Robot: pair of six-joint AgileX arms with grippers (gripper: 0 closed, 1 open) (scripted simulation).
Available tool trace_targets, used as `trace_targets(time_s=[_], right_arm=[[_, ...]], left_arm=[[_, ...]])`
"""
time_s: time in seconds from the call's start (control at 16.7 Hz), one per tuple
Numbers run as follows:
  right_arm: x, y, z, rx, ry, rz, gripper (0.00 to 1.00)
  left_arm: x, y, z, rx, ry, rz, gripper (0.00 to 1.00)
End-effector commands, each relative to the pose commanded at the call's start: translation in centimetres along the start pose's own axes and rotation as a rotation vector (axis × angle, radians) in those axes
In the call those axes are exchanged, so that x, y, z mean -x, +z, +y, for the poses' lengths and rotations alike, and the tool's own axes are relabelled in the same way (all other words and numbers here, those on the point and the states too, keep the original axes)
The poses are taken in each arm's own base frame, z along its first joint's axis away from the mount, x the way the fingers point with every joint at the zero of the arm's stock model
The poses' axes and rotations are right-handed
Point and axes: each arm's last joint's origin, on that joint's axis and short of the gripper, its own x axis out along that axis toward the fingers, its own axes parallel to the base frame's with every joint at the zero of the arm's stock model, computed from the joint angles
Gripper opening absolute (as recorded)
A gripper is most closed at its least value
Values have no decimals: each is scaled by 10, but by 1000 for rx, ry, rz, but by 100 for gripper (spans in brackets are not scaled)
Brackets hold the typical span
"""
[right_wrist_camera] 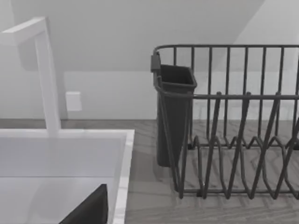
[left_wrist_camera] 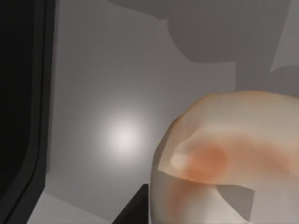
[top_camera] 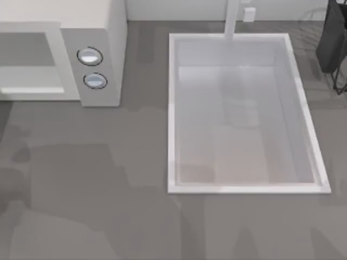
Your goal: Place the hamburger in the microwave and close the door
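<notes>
Grey counter (top_camera: pixel 81 179) runs under everything, with the white sink (top_camera: pixel 172 114) sunk into its right half and the microwave (top_camera: pixel 111 49) standing at the back left, its two knobs (top_camera: pixel 90 56) facing forward. In the top view its front looks open onto a pale cavity, though I cannot make out the door. A dark dish rack (right_wrist_camera: pixel 233 126) stands beside the sink, seen from the right wrist, along with the tap (right_wrist_camera: pixel 46 74); that arm looks parked near the sink's far corner. From the left wrist comes what the overhead camera misses: the hamburger (left_wrist_camera: pixel 229 158), orange-brown and whitish, very close to the lens against the grey counter with a dark frame at one side, so it appears to be still outside the microwave. Whether the left pincer grips the hamburger or has let go, I cannot tell. The risk I see is withdrawal: a hamburger dragged back out by the fingers, or a door swung onto an arm not yet clear.
</notes>
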Motion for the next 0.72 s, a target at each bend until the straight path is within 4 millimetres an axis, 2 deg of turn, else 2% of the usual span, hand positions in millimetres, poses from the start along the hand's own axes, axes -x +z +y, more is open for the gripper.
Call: trace_targets(time_s=[0.3, 0.72], right_arm=[[0, 0, 0, 0, 0, 0, 100], [0, 0, 0, 0, 0, 0, 100]], left_arm=[[-21, 12, -2, 5, 8, -121, 0], [-70, 40, -10, 4, 3, -496, 0]])
